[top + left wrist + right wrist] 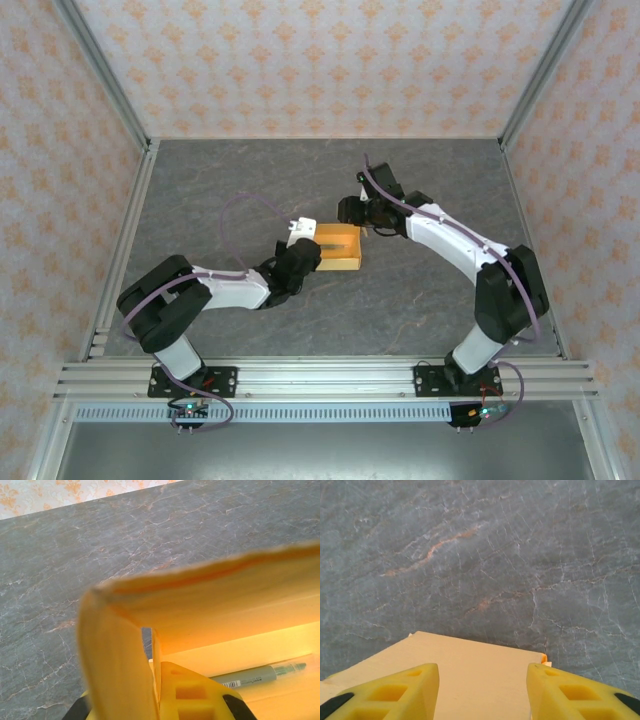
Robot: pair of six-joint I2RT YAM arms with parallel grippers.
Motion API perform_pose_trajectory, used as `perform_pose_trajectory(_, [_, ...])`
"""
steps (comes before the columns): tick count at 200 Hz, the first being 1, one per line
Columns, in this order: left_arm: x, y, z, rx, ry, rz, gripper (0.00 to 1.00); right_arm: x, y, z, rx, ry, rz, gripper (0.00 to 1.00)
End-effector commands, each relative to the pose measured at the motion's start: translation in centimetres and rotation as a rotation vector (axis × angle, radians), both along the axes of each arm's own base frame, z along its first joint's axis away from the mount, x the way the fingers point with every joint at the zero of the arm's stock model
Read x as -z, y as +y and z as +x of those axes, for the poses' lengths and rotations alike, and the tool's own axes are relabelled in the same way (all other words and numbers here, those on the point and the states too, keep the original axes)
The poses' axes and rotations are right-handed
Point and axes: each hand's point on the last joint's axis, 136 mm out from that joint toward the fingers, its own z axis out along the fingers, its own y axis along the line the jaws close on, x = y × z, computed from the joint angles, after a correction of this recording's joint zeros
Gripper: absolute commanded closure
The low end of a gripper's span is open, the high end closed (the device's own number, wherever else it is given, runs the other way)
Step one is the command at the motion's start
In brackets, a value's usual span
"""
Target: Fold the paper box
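The paper box (340, 250) sits mid-table; I judge it light, thin and easily creased. My left gripper (312, 250) pinches its left wall; my right gripper (482, 677) hangs spread over its far-right panel. Best hold: wall edges near creases.

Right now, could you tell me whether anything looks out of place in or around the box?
Yes: a grey pen with a barcode label lies inside the partly folded paper box, resting on its floor. It looks odd because the walls are already standing up around it, so it would likely end up shut inside.
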Motion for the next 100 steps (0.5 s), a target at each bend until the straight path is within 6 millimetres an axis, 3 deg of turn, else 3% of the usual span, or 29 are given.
perform_pose_trajectory(1, [1.0,0.7,-0.6,-0.021,0.007,0.063,0.99,0.9,0.0,-1.2,-0.008,0.030,-0.006,0.51])
perform_pose_trajectory(100, [1.4,-0.1,-2.0,-0.008,0.008,0.080,0.77,2.7,-0.5,-2.8,0.013,0.035,-0.026,0.53])
